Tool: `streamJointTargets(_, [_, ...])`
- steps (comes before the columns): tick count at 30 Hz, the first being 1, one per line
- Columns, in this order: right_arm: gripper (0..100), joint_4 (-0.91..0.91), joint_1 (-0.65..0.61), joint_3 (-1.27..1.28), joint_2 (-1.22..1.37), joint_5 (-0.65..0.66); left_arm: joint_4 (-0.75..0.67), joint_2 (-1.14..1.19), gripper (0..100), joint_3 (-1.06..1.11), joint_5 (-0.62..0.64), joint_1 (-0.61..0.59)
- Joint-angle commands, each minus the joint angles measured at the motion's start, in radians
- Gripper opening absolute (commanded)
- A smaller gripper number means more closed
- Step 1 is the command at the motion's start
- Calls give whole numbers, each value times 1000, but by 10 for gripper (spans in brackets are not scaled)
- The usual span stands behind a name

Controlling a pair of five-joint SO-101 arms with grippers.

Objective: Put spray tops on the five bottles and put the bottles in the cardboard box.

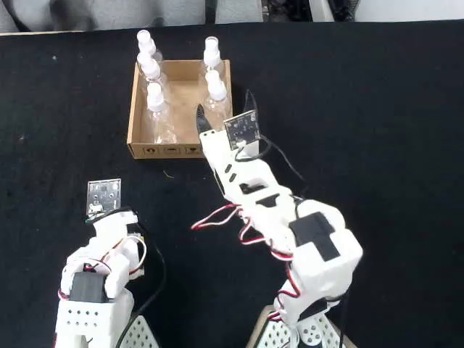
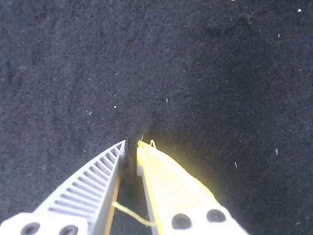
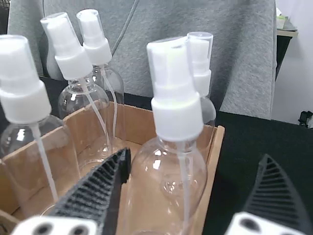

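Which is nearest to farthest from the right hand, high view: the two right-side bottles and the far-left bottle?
1. Near-right bottle, between the right hand's fingers.
2. Far-right bottle, behind it.
3. Far-left bottle, diagonally across.

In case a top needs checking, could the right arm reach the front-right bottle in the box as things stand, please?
Probably yes. The right gripper, jaws open, is at the near wall of the box, and that bottle stands just ahead, framed between them, with nothing in the way.
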Motion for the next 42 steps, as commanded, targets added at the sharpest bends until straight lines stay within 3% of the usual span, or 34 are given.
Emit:
streamJointTargets(1, [347, -8, 23, 24, -114, -3, 6, -8, 33, 24, -9, -8])
streamJointTargets(36, [345, 508, 23, 291, -762, -5, 6, -8, 33, 24, -9, -8])
streamJointTargets(42, [201, 577, 28, 318, -889, -43, 6, -8, 33, 24, -9, -8])
